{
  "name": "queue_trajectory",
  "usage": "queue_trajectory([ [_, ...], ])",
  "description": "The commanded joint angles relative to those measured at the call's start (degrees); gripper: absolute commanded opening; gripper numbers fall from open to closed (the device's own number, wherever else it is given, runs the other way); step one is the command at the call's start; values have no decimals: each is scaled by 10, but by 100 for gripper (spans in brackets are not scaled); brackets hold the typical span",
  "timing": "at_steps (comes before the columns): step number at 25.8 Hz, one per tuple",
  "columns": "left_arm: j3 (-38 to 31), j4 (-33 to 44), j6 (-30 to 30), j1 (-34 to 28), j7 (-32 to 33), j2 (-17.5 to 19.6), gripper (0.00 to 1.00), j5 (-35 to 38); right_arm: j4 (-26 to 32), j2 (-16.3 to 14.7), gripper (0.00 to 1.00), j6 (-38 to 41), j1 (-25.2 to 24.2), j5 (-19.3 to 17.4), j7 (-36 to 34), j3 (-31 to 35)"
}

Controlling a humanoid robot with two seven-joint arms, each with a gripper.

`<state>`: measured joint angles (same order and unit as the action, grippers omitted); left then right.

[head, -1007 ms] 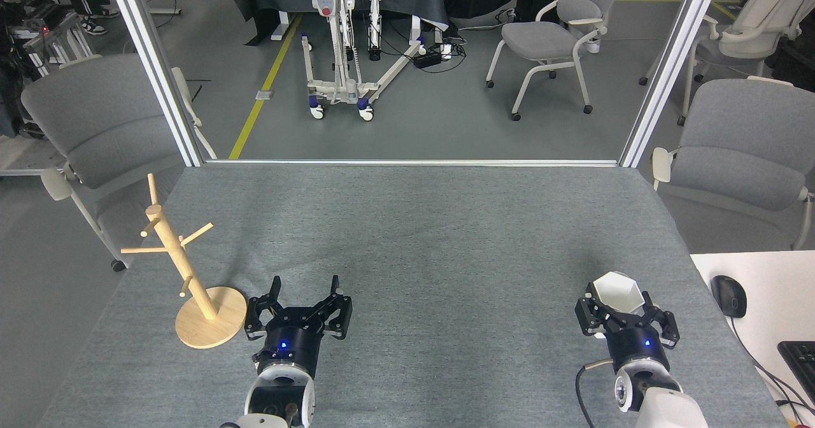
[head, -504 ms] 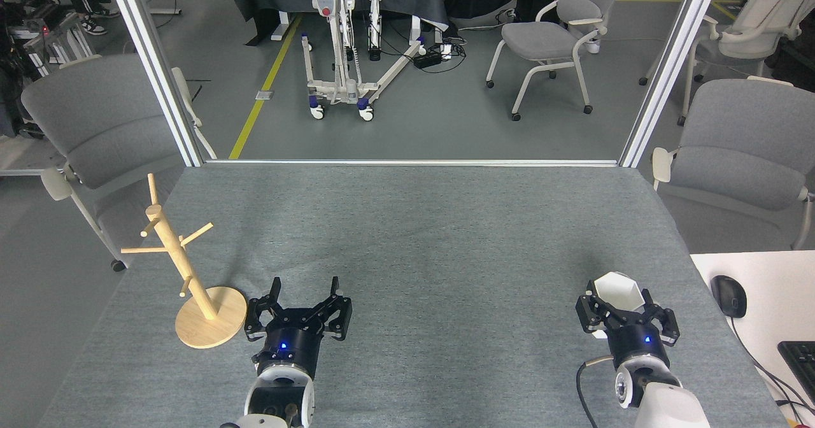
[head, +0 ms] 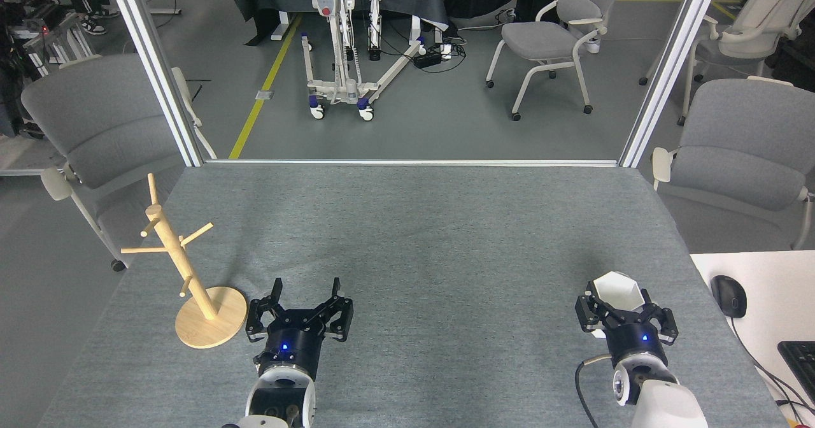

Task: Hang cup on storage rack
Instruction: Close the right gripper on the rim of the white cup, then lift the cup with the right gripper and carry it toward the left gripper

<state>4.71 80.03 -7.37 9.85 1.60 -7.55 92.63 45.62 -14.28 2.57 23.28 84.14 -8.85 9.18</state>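
My right gripper [head: 616, 304] hid the lower half of the white faceted cup with its hexagonal rim [head: 616, 291], at the lower right of the frame; my fingers were closed around its sides, and its handle tab could not be made out. My left gripper [head: 304, 288] stood spread wide and empty at lower centre-left, just beside the round base of the light wooden mug tree with angled pegs [head: 184, 272]. The grey felt-covered table [head: 420, 224] lay bare between them.
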Motion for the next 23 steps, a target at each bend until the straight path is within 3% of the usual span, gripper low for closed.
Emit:
queue_trajectory([
  [1, 0, 0, -1, 0, 0, 0, 99, 0, 0, 0, 88, -7, -1, 1, -4, -5],
  [6, 0, 2, 1, 0, -1, 3, 99, 1, 0, 0, 62, -6, -1, 0, -5, -5],
  [10, 0, 3, 3, -1, -8, 3, 99, 1, 0, 0, 57, -4, -1, -5, -5, -4],
  [17, 0, 4, 6, -1, -10, 5, 99, 1, 21, -1, 55, 10, 7, -7, 15, -4],
  [20, 0, 4, 6, 2, -10, 2, 99, 1, 87, -15, 55, 18, 17, -16, 106, 1],
  [23, 1, 4, 6, 2, -9, 1, 99, 1, 191, -14, 55, 12, 17, -57, 215, 2],
])
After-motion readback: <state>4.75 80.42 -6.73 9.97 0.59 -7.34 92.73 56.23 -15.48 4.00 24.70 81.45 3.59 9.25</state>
